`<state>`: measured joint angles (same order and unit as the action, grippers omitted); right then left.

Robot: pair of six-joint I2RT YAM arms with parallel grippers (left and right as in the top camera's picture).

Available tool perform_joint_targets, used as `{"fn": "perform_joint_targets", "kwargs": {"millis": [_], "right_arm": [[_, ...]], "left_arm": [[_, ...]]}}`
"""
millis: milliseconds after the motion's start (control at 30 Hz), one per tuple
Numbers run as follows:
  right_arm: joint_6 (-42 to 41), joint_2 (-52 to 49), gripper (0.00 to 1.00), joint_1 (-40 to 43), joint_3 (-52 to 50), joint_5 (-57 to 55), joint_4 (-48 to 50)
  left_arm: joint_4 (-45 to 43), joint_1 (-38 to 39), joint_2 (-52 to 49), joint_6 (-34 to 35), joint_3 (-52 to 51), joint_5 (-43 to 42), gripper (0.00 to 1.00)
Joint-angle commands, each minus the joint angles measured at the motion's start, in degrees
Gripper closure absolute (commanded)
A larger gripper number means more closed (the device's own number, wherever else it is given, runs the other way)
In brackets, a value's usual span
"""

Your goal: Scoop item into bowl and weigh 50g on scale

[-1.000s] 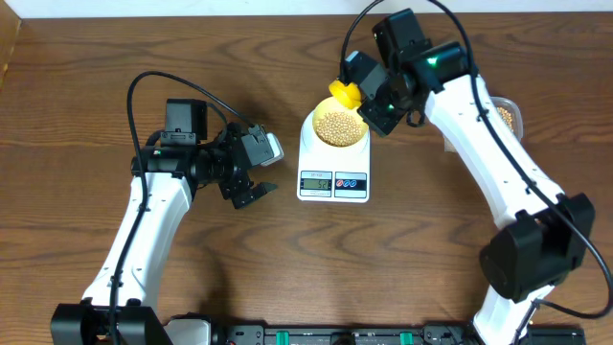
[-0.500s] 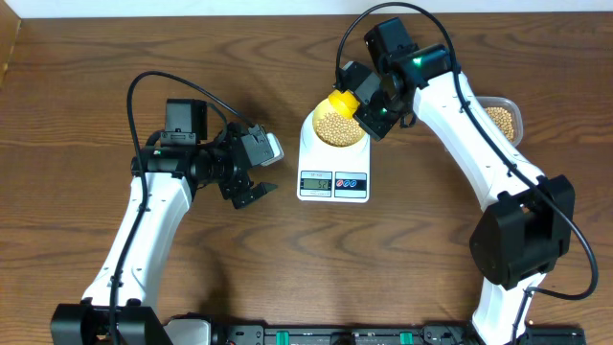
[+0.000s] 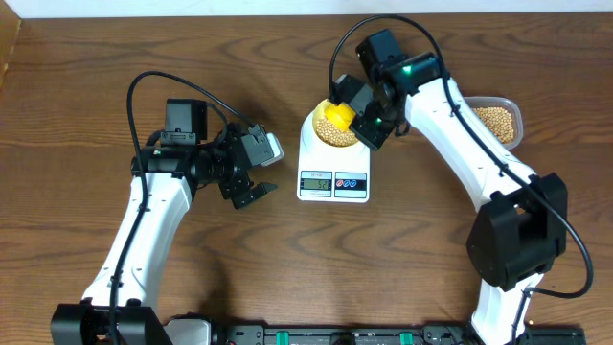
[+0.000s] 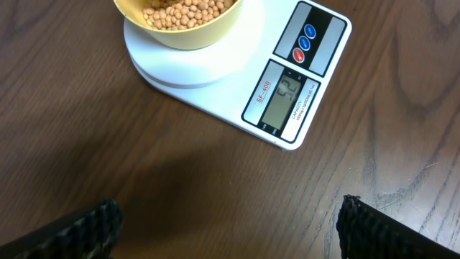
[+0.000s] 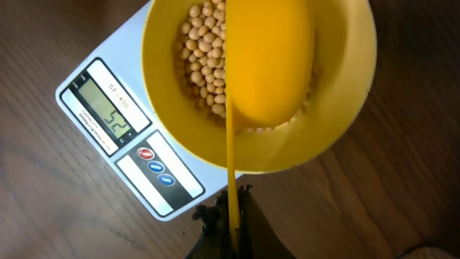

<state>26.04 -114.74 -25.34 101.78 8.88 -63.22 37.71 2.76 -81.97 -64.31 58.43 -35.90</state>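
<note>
Table [image 3: 77,115]: scale [image 3: 333,182] at centre, tub [image 3: 498,120] at far right, well apart from scale.
Right hand [image 3: 367,123] clamped on scoop handle, just right of bowl; nearer arm.
Left hand [image 3: 251,192] spread wide, empty, left of scale.
Bowl [image 5: 172,108] sits on far end of scale.
Scoop [image 5: 269,65] head low in bowl over beans [image 5: 205,65]; long axis runs from bowl to right hand.
Display [image 5: 111,115] looks like 52. Judged slightly over, so a few beans need lifting out, rightward to tub.
</note>
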Motion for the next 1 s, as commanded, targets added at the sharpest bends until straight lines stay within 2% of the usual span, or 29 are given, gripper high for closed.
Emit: {"fn": "perform_joint_targets", "kwargs": {"millis": [0,967], "right_arm": [[0.79,-0.79,0.99,-0.26,-0.50,-2.67,0.26],[0.85,-0.79,0.99,-2.89,-3.63,-4.87,5.46]], "left_arm": [[0.24,-0.17,0.74,0.50,0.17,-0.90,0.03],[0.24,-0.17,0.74,0.50,0.17,-0.90,0.02]]}}
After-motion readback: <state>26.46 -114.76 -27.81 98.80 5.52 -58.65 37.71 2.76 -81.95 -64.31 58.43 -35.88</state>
